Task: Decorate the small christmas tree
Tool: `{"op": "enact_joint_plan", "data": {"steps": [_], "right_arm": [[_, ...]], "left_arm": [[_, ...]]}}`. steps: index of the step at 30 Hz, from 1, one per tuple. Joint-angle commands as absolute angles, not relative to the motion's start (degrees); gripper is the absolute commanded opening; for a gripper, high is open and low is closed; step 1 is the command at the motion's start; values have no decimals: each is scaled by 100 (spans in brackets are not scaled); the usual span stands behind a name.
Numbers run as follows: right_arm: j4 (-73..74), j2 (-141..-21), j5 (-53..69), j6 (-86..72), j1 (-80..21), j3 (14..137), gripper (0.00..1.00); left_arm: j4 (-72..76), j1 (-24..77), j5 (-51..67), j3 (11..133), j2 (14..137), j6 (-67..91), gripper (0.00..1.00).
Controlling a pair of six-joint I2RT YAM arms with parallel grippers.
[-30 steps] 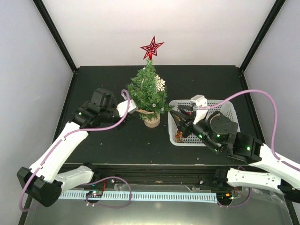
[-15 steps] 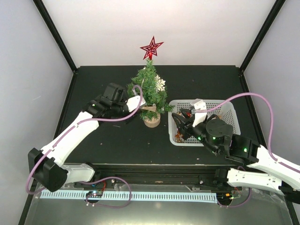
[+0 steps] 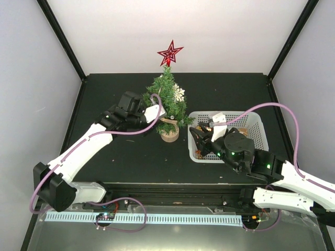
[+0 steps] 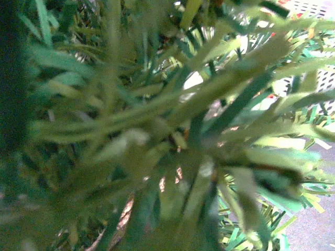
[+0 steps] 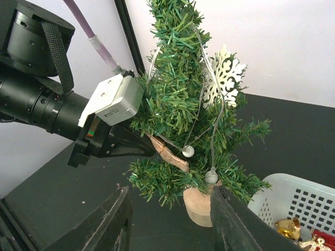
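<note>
The small christmas tree stands at upper centre of the top view. We move the left gripper, pressed together among its branches, gently to avoid tipping it. The right gripper is spread and empty.

small christmas tree dark green | base pale wood | star topper glossy red, nested outlines | snowflake ornament white | ribbon bronze | basket white, grid-perforated | table black | cable purple

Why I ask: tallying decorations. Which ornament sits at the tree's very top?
The red star, on the tip of the small christmas tree; the white snowflake hangs lower, among the branches.
</note>
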State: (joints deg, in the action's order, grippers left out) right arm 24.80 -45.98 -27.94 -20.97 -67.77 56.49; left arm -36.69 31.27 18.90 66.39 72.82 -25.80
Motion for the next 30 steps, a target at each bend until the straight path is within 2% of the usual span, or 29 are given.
{"op": "enact_joint_plan", "data": {"steps": [1, 5, 13, 17, 25, 30], "right_arm": [[2358, -4539, -2855, -2196, -6759, 5686, 42], [2397, -4482, -2874, -2231, -6756, 5695, 42], [2525, -4408, -2951, -2304, -6759, 5722, 44], [2565, -4379, -3040, -2303, -6757, 5730, 45], [2698, -4452, -3260, -2329, -6748, 5825, 45], [2684, -4646, -3361, -2357, -6740, 5832, 46]], "left_arm": [[-3531, 3175, 1696, 6615, 7250, -2550, 4], [-3577, 3180, 1684, 6463, 7123, -2628, 8], [-3705, 3179, 1371, 6319, 6626, -2730, 41], [-3891, 3177, 1274, 6307, 6427, -2733, 60], [-4183, 3178, 1102, 5990, 5767, -2620, 76], [-4211, 3173, 1089, 5714, 5386, -2620, 79]]}}
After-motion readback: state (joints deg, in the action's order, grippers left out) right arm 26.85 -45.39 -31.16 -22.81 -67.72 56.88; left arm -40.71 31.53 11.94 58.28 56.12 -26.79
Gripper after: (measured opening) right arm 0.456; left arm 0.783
